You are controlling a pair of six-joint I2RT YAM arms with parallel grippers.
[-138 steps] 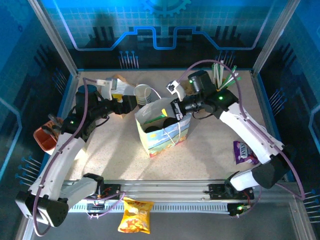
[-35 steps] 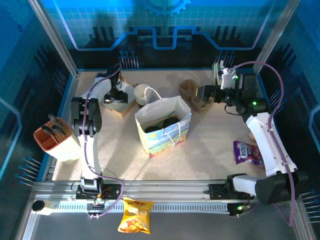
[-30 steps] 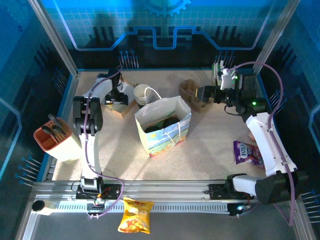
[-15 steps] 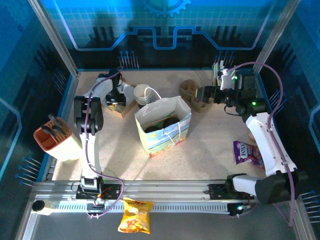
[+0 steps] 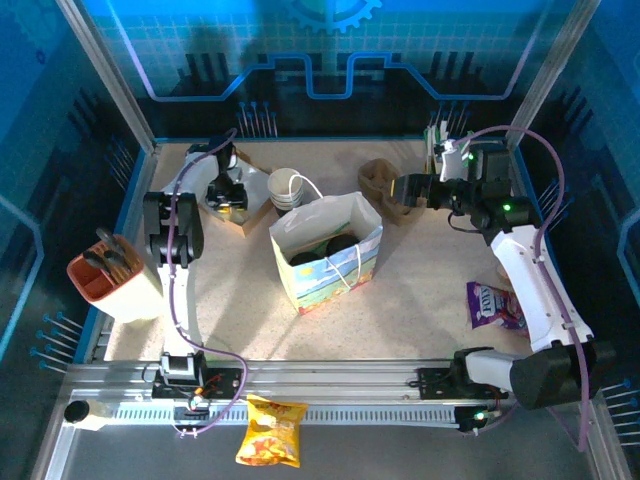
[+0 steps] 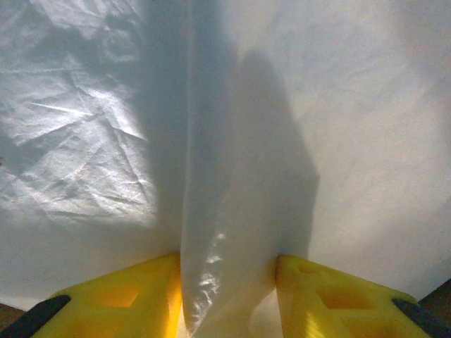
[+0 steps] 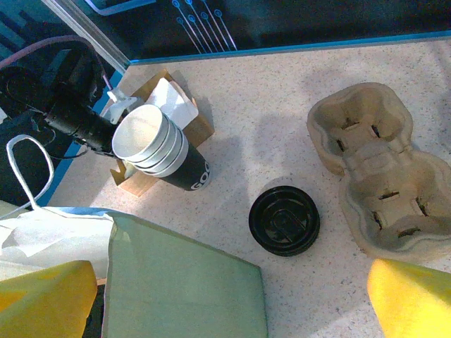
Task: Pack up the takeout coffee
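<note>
Back-left on the surface (image 5: 420,290), the left gripper (image 6: 227,271) sits low over the cardboard box (image 5: 243,205) of napkins. On my left wrist feed, both yellow fingers (image 6: 120,303) are closing on a raised fold of white napkin (image 6: 225,176). The paper stands between them and crumpled sheet spreads out on either side.

Right gripper (image 5: 398,190) hangs back-right, just beside the moulded pulp carrier (image 7: 373,169). Its jaws are released and spread wide, with nothing between them. Below it on my right wrist feed, a black lid (image 7: 284,220) lies flat on the surface, near the carrier's left edge but apart from it. Further left, the stack of lidless cups (image 7: 148,141) stands upright beside the cardboard box, mouth toward the camera. The outermost cup is black with white print.

Paper bag (image 5: 330,275) stands upright mid-surface between the two arms, mouth open. Takeout coffee (image 5: 340,245) is down inside it. I see its round black lid through the mouth; the cup body is hidden by the bag wall. A second dark round shape sits beside it in the bag, and I cannot tell what it is.

Elsewhere: brown utensil caddy (image 5: 105,275) at the left edge, purple packet (image 5: 490,305) at the right, yellow snack bag (image 5: 272,430) at the front rail.
</note>
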